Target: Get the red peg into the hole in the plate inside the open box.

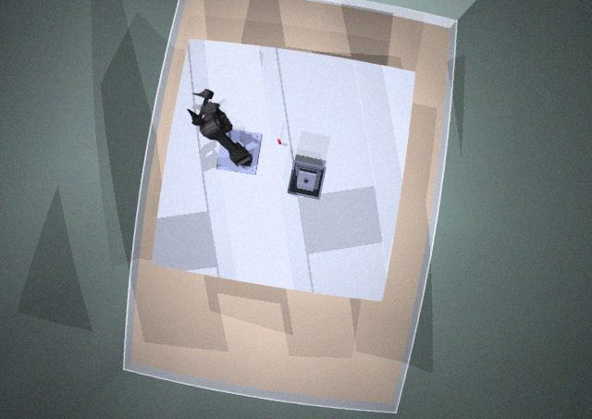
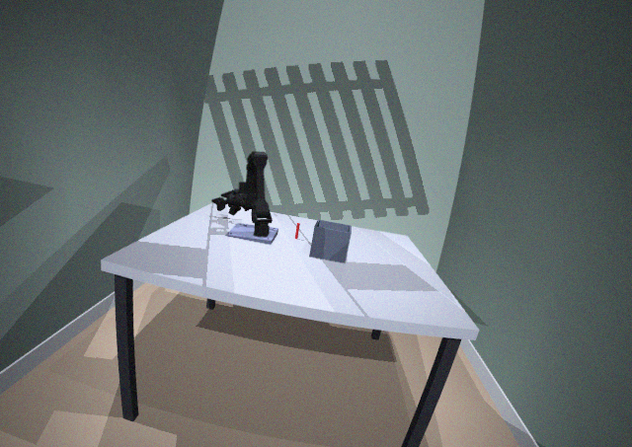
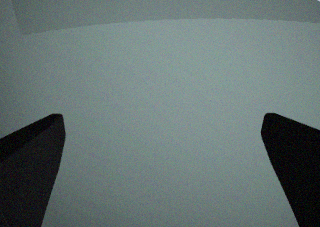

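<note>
The red peg (image 1: 278,141) (image 2: 297,230) stands upright on the table, between the arm's base and the box. The dark grey open box (image 1: 303,196) (image 2: 329,243) stands right of the peg. The pale plate (image 1: 312,184) with a small dark hole (image 1: 305,180) shows at its bottom in the top view; the box walls hide it in the exterior view. My gripper (image 1: 191,102) (image 2: 224,206) (image 3: 166,125) is wide open and empty, raised above the table's far left part, well away from peg and box. The wrist view shows neither of them.
The arm stands on a bluish base plate (image 1: 254,147) (image 2: 237,232) left of the peg. The white table (image 1: 258,242) (image 2: 276,279) has its left edge close to the gripper. Patches of shadow lie across the table top.
</note>
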Controlling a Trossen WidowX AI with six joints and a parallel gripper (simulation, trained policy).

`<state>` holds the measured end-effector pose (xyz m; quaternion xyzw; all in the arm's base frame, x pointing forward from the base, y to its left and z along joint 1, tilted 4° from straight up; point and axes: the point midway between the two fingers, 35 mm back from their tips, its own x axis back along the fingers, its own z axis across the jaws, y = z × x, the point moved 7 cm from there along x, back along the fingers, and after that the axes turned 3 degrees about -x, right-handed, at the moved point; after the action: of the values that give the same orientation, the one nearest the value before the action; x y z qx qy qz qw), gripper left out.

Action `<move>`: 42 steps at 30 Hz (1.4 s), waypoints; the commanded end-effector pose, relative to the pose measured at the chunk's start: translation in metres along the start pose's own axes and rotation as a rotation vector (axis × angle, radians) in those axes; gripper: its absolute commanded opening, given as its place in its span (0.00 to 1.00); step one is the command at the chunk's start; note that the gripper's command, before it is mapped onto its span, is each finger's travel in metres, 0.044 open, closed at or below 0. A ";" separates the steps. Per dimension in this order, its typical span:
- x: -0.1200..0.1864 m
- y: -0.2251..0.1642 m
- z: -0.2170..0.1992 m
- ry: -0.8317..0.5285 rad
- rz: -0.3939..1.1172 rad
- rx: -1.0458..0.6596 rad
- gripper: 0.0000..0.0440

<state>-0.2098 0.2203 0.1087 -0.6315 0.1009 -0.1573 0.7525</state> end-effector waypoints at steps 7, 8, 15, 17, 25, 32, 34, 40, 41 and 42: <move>0.004 0.011 0.056 0.167 -0.152 -0.006 1.00; 0.006 0.012 0.065 0.193 -0.175 -0.006 1.00; 0.033 0.019 0.123 0.360 -0.351 -0.011 1.00; 0.044 0.020 0.138 0.403 -0.404 -0.015 1.00; 0.100 0.026 0.186 0.552 -0.633 -0.055 1.00; 0.161 0.026 0.212 0.647 -0.847 -0.117 1.00; 0.181 0.024 0.217 0.668 -0.909 -0.138 1.00; 0.246 0.013 0.220 0.712 -1.099 -0.210 1.00; 0.257 0.010 0.218 0.715 -1.131 -0.224 1.00; 0.269 0.007 0.216 0.717 -1.163 -0.239 1.00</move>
<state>0.0972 0.3341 0.1458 -0.5734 0.0193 -0.7054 0.4163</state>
